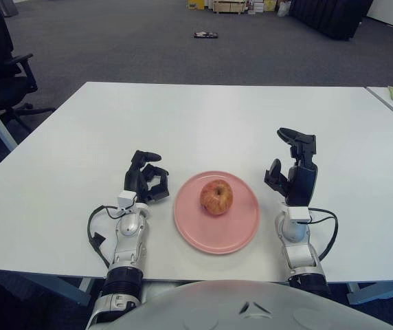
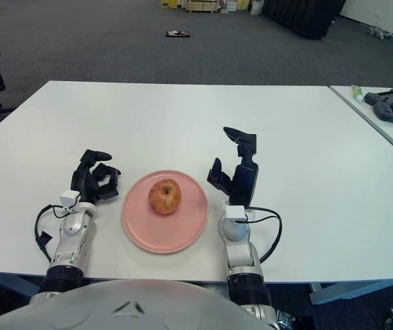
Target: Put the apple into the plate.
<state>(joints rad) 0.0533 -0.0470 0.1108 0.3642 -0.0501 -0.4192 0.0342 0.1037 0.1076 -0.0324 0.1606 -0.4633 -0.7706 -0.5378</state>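
A red and yellow apple (image 1: 216, 197) stands upright in the middle of the pink plate (image 1: 238, 230) near the table's front edge. My right hand (image 1: 293, 165) is just right of the plate, apart from it, its fingers curled and holding nothing. Left of the plate shows my left hand (image 1: 146, 181), also with curled fingers and nothing in them.
The white table (image 1: 203, 124) stretches far behind the plate. A second table (image 2: 382, 110) at the right edge carries dark devices. A black office chair (image 1: 1, 62) stands at the far left, and boxes lie on the floor at the back.
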